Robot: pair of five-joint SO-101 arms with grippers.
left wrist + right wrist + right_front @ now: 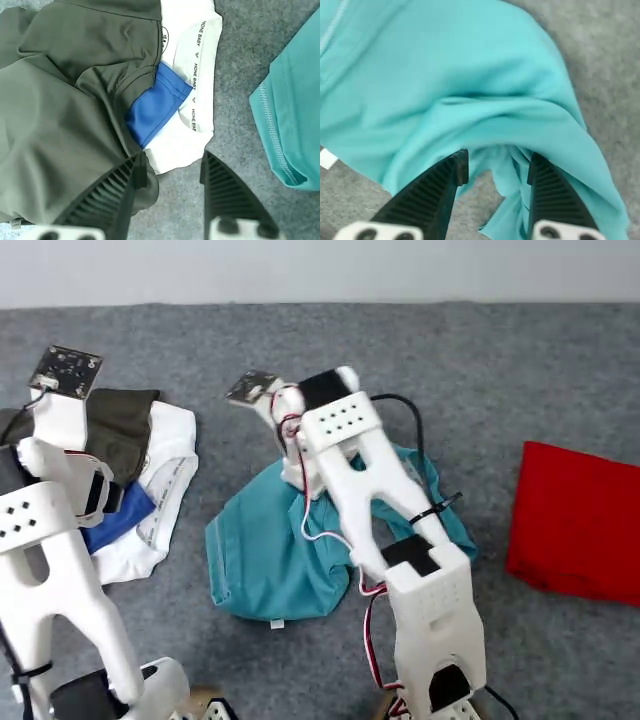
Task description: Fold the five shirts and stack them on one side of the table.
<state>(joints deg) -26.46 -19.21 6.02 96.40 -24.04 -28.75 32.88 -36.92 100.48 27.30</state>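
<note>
Nearest the lens in the left wrist view, the left pincer stands with its ribbed fingers spread and nothing gripped. One finger overlaps the edge of the olive shirt, and the gap between the fingers frames a corner of the white shirt and bare grey surface. Whether either fingertip touches cloth cannot be determined. The olive shirt lies uppermost in a pile at the left side of the surface in the high view. It covers most of the blue shirt, of which a single band is exposed. The blue shirt rests in turn on the white shirt, whose printed neckband shows past the olive edge. The left arm hides part of this pile from above. The right pincer is likewise spread, held over the teal shirt, with a bunched fold of that cloth lying in the gap. Contact cannot be confirmed. The teal shirt sits crumpled and unfolded at mid-surface, near the pile but apart from it, and partly concealed beneath the right arm. A small white tag protrudes at its near hem. The red shirt lies flat, well apart at the right side, and is cut off by the frame's edge, so its full outline cannot be judged.
</note>
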